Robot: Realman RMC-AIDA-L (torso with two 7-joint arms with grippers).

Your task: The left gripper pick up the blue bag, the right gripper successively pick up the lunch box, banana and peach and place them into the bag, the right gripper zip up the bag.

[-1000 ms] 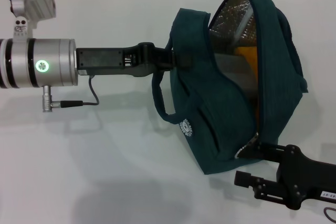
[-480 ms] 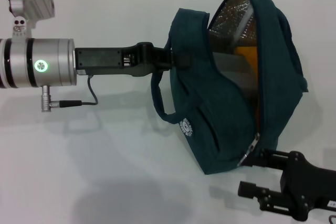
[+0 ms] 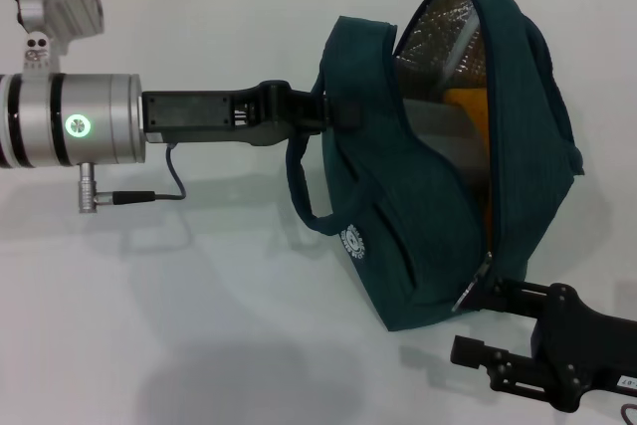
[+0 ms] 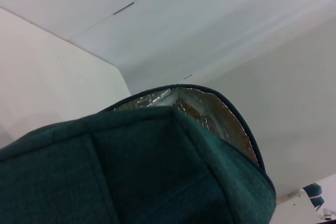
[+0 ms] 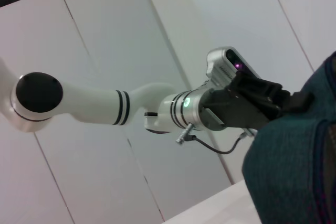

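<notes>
- Left arm reaching in level from the left; left gripper (image 3: pixel 333 111) clamped on the upper left wall of the blue bag (image 3: pixel 398 236), just above its carry strap (image 3: pixel 302 189). Fingers mostly buried in fabric, so grip judged from how the bag hangs upright off it.
- Bag propped on the white table (image 3: pixel 199 325), standing immediately right of the left gripper, mouth gaping toward the right and upward. Silver foil lining (image 3: pixel 448 47) exposed at the top of the opening.
- Inside the mouth, past the left gripper: grey-clear flat face, probably the lunch box (image 3: pixel 448 141); orange-yellow patch behind it, probably the banana (image 3: pixel 468 111). Peach not seen anywhere; cannot tell whether packed.
- Zipper track running down the right edge of the opening, metal pull tab (image 3: pixel 468 293) at its lower end, near the bag's base.
- Right gripper (image 3: pixel 488 325) low at the lower right, upper finger (image 3: pixel 498 293) touching or just beside the pull tab, lower finger (image 3: pixel 473 352) well apart beneath it. Spread wide, holding nothing.
- Right wrist view: only the left arm and a corner of bag fabric; own fingers not shown.
- Step judged: loading apparently done, zip-up beginning, opening not yet closed.
- Next move calls for: closing both fingers squarely on the small tab, then drawing it up along the curved track toward the top, with the left gripper keeping the wall taut. Risk: tab slipping out, or fabric bunching.
</notes>
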